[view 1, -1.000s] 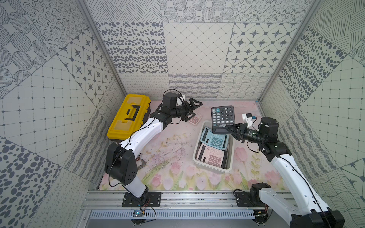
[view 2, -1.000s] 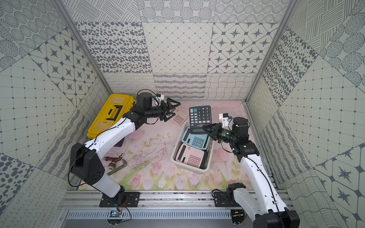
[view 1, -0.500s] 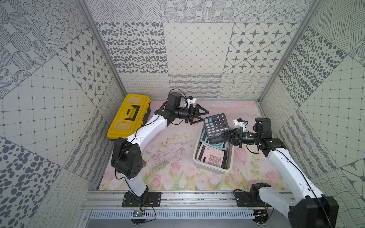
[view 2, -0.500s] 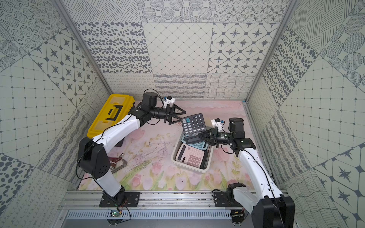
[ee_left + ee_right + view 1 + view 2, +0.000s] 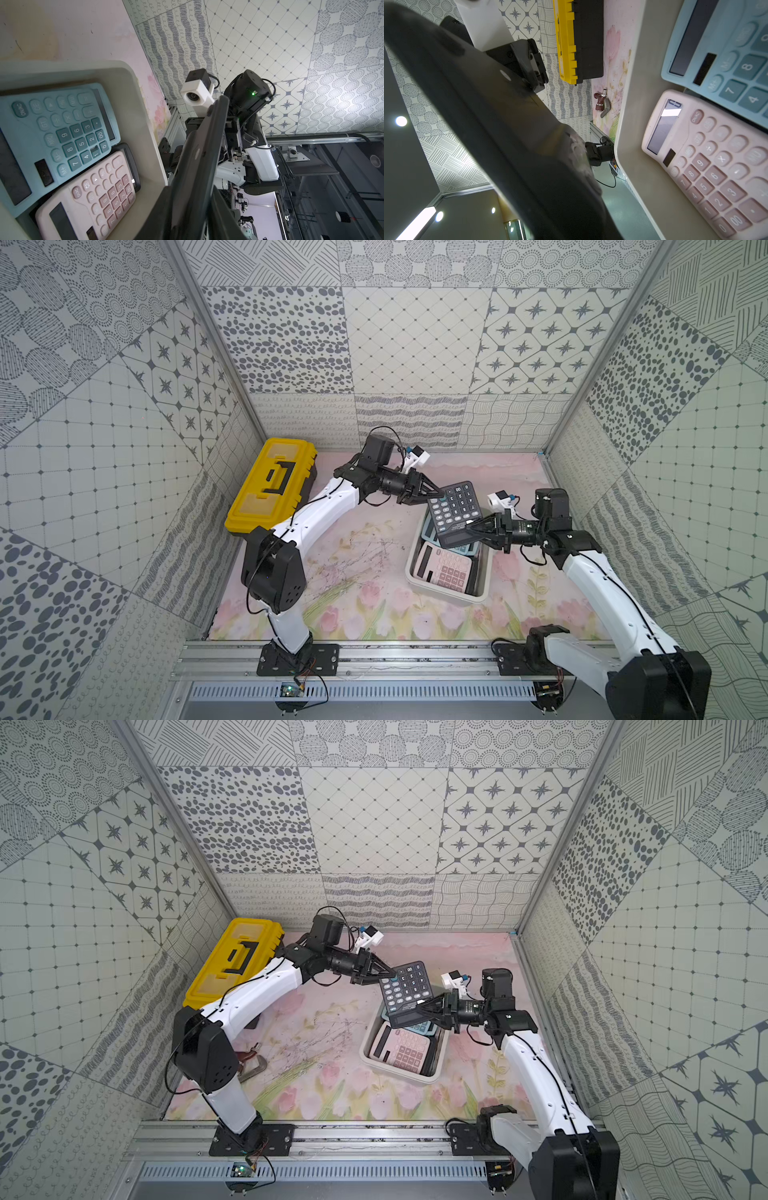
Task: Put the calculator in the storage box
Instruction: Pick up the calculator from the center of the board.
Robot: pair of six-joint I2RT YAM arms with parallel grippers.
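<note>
the black calculator (image 5: 455, 510) hangs in the air over the far end of the storage box (image 5: 440, 593), keys up and tilted, not touching the box. both arms have it. the right pincer (image 5: 471, 526) is clamped on its display end, on the side nearer the box's right wall. the left pincer (image 5: 435, 497) has its fingers drawn together on the opposite keypad corner, out past the box's far left corner. a two-ended hold like this probably serves to pass it across or to level and turn it before lowering, though which of those i cannot tell.

the box is already crowded. a blue calculator (image 5: 62, 133) lies at its far end and a pink calculator (image 5: 99, 195) at its near end, overlapping slightly, so the black one will likely have to rest on top of them rather than on the floor of the box.

the toolbox (image 5: 270, 485) stands well to the left of the box on the counter (image 5: 365, 556), and a small clamp (image 5: 602, 101) lies between them, nearer the front.

hard to read: in both top views the held calculator covers the box's far end. in the right wrist view its blurred back cuts across the left and lower middle of the frame, hiding the pads themselves. a dark edge shows under the pink calculator, and what it belongs to is unclear.
</note>
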